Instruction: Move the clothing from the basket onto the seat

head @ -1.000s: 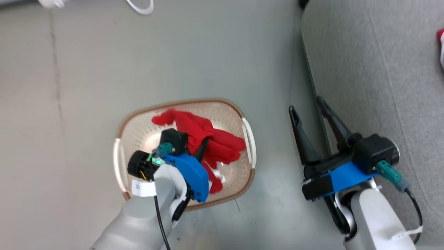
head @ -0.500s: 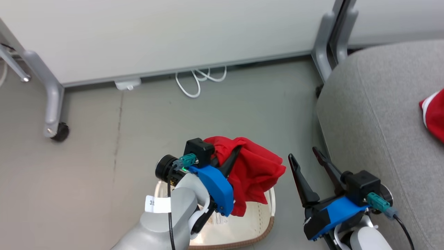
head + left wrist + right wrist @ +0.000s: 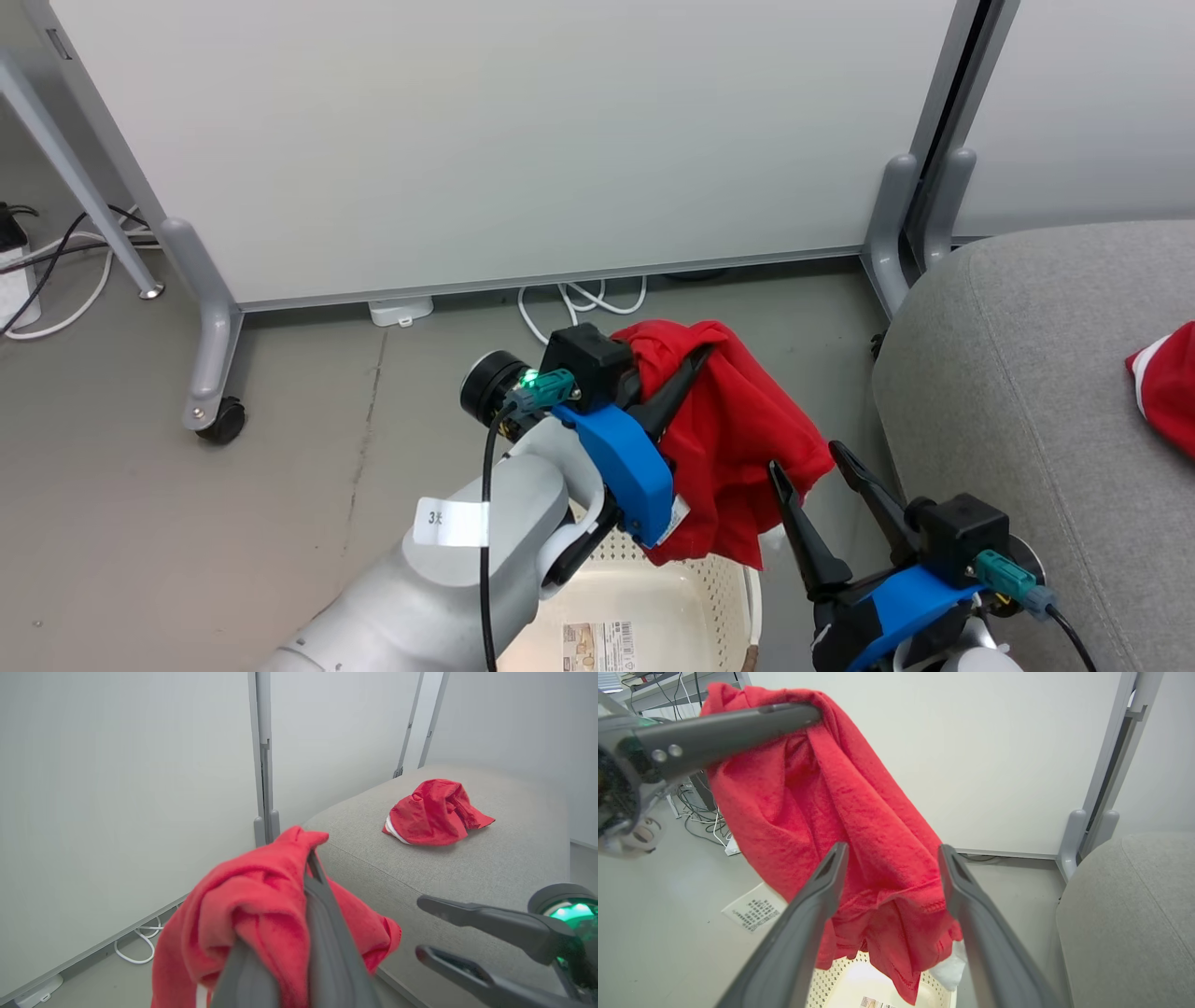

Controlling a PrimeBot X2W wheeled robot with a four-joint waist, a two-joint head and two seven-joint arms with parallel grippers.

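My left gripper [image 3: 695, 362] is shut on a bright red garment [image 3: 738, 439], which hangs from its fingers above the cream perforated basket [image 3: 724, 583]. The basket's base with its barcode label is bare. In the left wrist view the cloth [image 3: 261, 896] drapes over both fingers. My right gripper [image 3: 805, 459] stands open just right of the hanging cloth, its fingers [image 3: 822, 891] framing the lower folds without touching. The light-grey seat [image 3: 1027, 373] lies to the right, and another red garment [image 3: 434, 814] with white trim rests on it.
White partition panels stand behind on grey legs, one with a castor [image 3: 219, 425]. White cables [image 3: 579, 299] loop on the floor under the panel. A printed white label hangs from the red garment in my left gripper.
The head camera has tilted up. My left gripper has lifted the red garment out of the basket, up and a little toward the seat. The right gripper has stayed open.
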